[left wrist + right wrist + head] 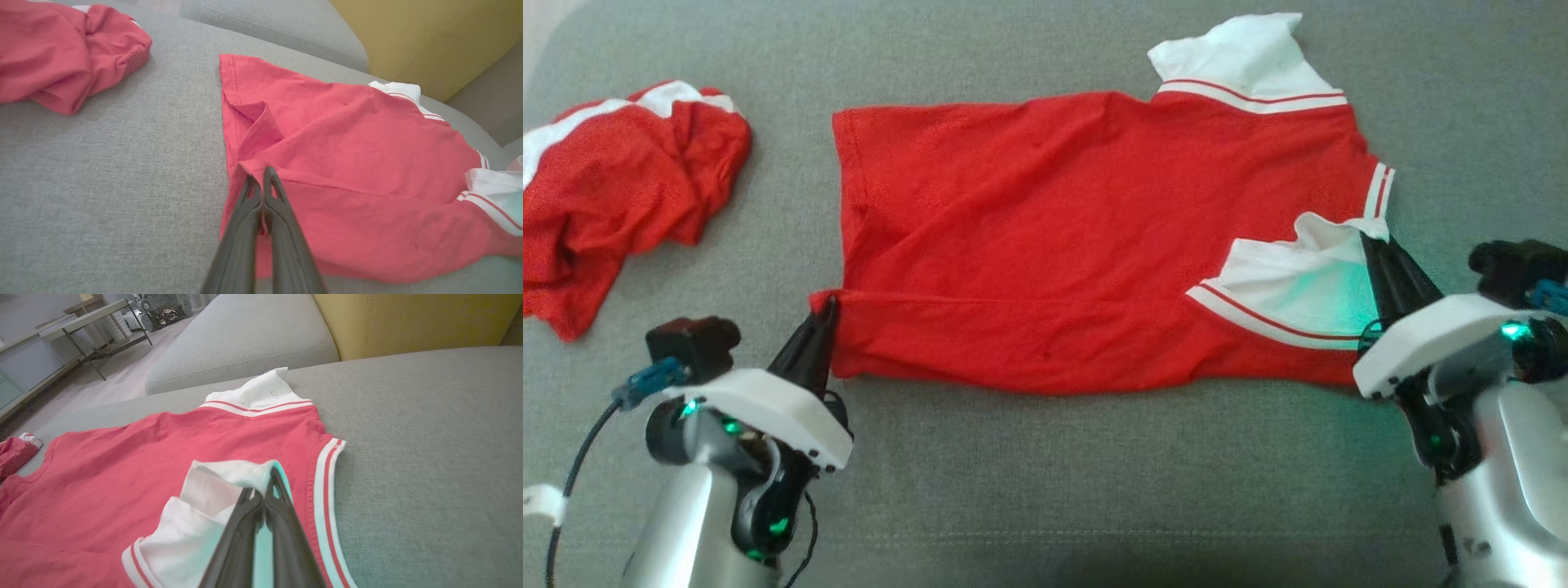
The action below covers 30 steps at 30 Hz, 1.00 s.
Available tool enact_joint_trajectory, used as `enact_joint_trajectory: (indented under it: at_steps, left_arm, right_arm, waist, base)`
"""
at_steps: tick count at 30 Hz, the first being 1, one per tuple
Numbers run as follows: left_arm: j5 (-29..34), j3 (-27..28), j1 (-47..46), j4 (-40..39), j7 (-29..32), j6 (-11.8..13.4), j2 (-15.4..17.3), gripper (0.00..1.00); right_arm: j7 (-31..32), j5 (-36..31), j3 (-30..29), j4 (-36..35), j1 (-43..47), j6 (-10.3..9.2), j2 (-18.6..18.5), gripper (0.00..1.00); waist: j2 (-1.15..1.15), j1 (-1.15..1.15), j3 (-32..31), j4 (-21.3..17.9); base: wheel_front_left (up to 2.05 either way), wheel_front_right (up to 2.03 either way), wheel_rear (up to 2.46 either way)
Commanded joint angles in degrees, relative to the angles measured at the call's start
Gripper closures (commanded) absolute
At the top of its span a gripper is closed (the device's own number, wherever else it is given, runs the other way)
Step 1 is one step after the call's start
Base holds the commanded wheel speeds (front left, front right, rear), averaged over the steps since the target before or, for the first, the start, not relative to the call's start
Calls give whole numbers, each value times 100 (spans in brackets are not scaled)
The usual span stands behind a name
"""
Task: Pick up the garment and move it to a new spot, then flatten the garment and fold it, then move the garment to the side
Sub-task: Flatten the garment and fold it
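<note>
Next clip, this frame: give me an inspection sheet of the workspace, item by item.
Surface: grey cushion, flat and even.
Job's things: red shirt spread out sideways, a fold along its near edge, one white sleeve turned in over the body.
Clutter: crumpled red garment at the far left, apart from the shirt.
Pincers: left pincer shut on the shirt's near hem corner; right pincer shut on the white sleeve.
Cables: dark cable hangs from the left wrist, off the cloth.
Surroundings: yellow backrest behind; metal-framed table on the floor beyond.
</note>
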Motion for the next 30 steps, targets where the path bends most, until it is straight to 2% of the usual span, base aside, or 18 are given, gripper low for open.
enact_joint_trajectory:
  at_steps: [1, 2, 3, 4, 5, 6, 11, 18, 24, 30]
  left_arm:
    - [-25, 138, -303, -94, -30, -38, 89, 100]
    - [-32, 97, -349, -22, -44, -56, 79, 100]
    - [-35, 64, -393, 54, -79, -72, 70, 100]
    - [-31, 32, -431, 135, -120, -85, 64, 94]
    - [-26, 5, -463, 208, -165, -95, 58, 52]
    - [-25, -14, -488, 280, -217, -104, 49, 0]
    - [84, 17, -465, 447, -655, -45, 53, 0]
    - [559, 134, -195, 106, -1675, 325, 129, 0]
    - [931, 184, 100, -363, -1964, 610, 172, 0]
    - [1169, 127, 491, -665, -2010, 777, 203, 0]
  right_arm:
    - [-105, 62, 147, -36, -231, -4, -88, 100]
    - [-154, 56, 175, 81, -292, -4, -96, 100]
    - [-192, 61, 184, 198, -335, -4, -85, 76]
    - [-247, 68, 190, 293, -369, -4, -67, 0]
    - [-310, 64, 203, 363, -395, -4, -51, 0]
    - [-376, 54, 224, 423, -408, -4, -38, 0]
    - [-870, -22, 321, 444, -357, -4, 15, 0]
    - [-1473, -395, 211, -187, 12, -4, 127, 0]
    - [-1415, -681, 109, -966, 555, -4, 285, 0]
    - [-1174, -840, 91, -1625, 1186, -4, 424, 0]
  waist:
    - [0, 0, 67, 18]
    - [0, 0, 94, 25]
    - [0, 0, 110, 31]
    - [0, 0, 123, 35]
    - [0, 0, 136, 34]
    - [0, 0, 142, 32]
    - [0, 0, 87, -15]
    - [0, 0, -150, -73]
    - [0, 0, -383, -127]
    - [0, 0, -564, -184]
  base:
    - [0, 0, 0]
    - [0, 0, 0]
    - [0, 0, 0]
    - [0, 0, 0]
    - [0, 0, 0]
    - [0, 0, 0]
    - [0, 0, 0]
    - [0, 0, 0]
    - [0, 0, 0]
    - [0, 0, 0]
